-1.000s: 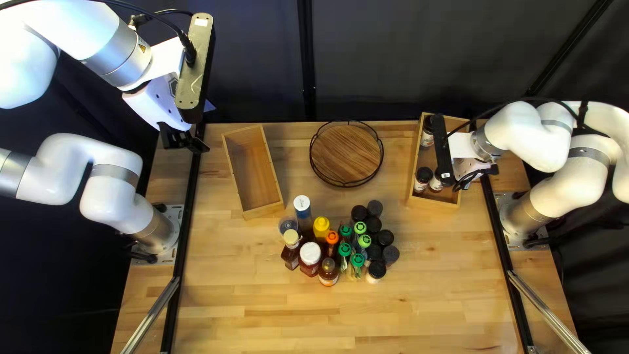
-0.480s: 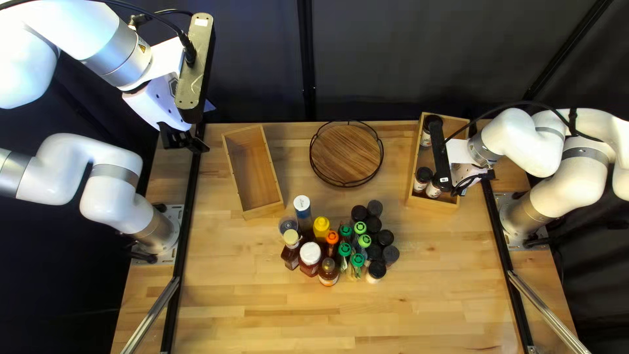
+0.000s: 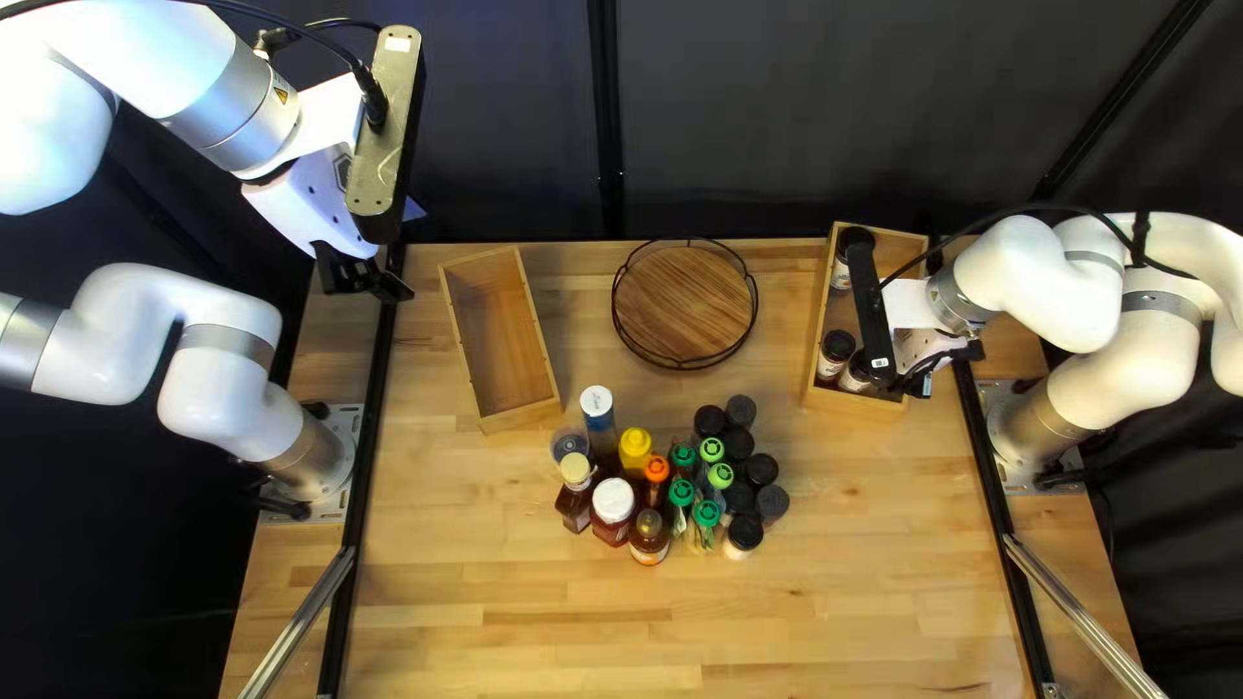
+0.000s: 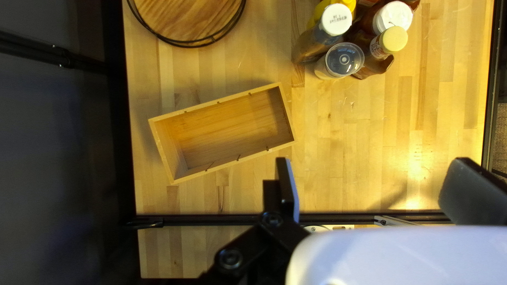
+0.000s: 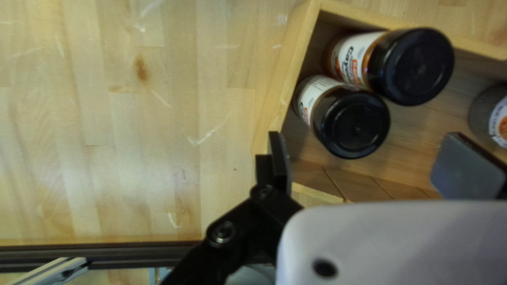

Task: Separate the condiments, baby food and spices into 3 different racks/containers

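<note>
My right gripper (image 3: 914, 373) is over the right wooden box (image 3: 812, 369), which holds dark-capped spice jars. In the right wrist view my gripper (image 5: 372, 164) is open; a capped jar (image 5: 355, 125) stands just ahead of its fingers, against another jar (image 5: 412, 66), and a third jar (image 5: 495, 119) lies farther along the box. High at the table's far left corner hangs my left gripper (image 3: 367, 277), open with nothing held (image 4: 377, 190). Mid-table, condiment bottles (image 3: 613, 502), green- and orange-capped bottles (image 3: 683, 495) and black-capped jars (image 3: 761, 470) stand packed together.
A bare wooden box (image 3: 503, 339) lies at the left, angled, with a round wire-rimmed wooden tray (image 3: 684, 306) beside it near the far edge. A clear cup (image 4: 344, 59) stands beside the bottles. Black rails (image 3: 1004, 453) run along both table sides.
My right gripper has shifted slightly toward the table's near edge over the box. One jar beside it shows a little nearer that edge. My left arm has not moved.
</note>
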You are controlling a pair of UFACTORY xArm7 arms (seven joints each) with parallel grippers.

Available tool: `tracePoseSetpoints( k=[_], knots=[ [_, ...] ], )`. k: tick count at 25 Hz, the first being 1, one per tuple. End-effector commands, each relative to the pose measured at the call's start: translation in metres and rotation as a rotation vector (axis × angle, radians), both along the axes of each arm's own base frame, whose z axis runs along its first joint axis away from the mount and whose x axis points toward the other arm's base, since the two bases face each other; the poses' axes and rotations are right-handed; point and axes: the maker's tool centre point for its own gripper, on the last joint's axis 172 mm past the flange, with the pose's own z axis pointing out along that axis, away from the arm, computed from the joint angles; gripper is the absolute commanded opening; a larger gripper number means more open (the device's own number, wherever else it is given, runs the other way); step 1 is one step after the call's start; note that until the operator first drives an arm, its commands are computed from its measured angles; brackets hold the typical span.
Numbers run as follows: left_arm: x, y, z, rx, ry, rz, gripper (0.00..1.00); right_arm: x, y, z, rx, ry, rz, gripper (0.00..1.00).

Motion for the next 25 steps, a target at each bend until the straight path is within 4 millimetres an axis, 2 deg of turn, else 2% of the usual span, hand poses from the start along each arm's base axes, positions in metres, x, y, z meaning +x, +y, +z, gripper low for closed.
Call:
tracePoseSetpoints(
  k=[1,3,9,12,19,25],
  knots=[
    [0.000,0.000,0.000,0.000,0.000,0.000,1.00,0.026,0.025,0.012,-0.039,0.008,0.085,1.00],
    [0.000,0.000,0.000,0.000,0.000,0.000,1.00,0.041,0.031,0.010,-0.068,0.023,0.150,1.00],
    [0.000,0.000,0.000,0.000,0.000,0.000,1.00,0.067,0.028,-0.001,-0.119,0.043,0.284,1.00],
    [0.000,0.000,0.000,0.000,0.000,0.000,1.00,0.088,0.031,-0.009,-0.130,0.042,0.352,1.00],
    [0.000,0.000,0.000,0.000,0.000,0.000,1.00,0.128,0.031,-0.029,-0.123,0.050,0.439,1.00],
    [0.000,0.000,0.000,0.000,0.000,0.000,1.00,0.150,0.032,-0.041,-0.098,0.062,0.487,1.00]
  ],
)
